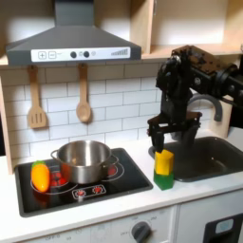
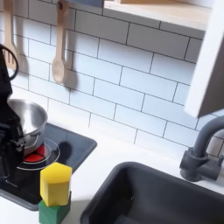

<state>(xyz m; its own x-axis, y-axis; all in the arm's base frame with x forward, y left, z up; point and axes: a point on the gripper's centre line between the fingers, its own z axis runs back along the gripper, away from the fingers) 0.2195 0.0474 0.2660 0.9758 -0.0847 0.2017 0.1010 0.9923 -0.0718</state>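
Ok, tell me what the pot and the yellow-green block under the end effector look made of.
Pot: looks like polished metal, with a shiny, reflective silver wall. Block: probably a sponge or painted wood; matte yellow top on a green base, no gloss. End effector hangs just above it.
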